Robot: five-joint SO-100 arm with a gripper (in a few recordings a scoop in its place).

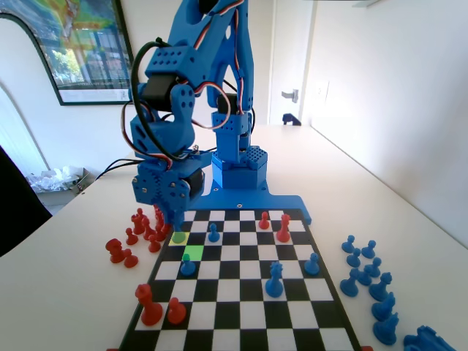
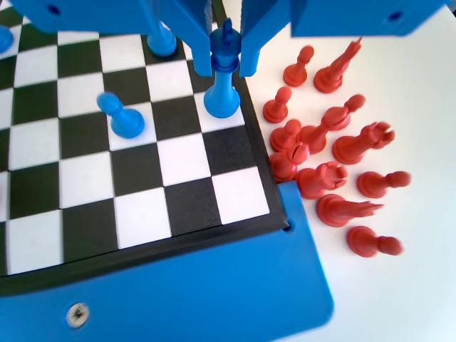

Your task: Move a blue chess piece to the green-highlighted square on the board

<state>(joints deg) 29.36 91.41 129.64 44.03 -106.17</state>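
Red pieces (image 1: 139, 234): clustered on the table off the board's (image 1: 241, 322) left edge.
Gripper (image 2: 226, 68): low at that edge, jaws narrow around the blue chess piece (image 2: 223, 85), seemingly touching it.
Green-highlighted square (image 1: 193, 253): just beside, bare.

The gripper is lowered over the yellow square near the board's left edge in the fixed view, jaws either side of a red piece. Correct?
Not quite: the piece between the jaws is blue, not red. The wrist view shows the gripper straddling the blue chess piece at the board's edge. The red pieces lie off the board on the table. The rest holds: in the fixed view the gripper hangs over the yellow square.
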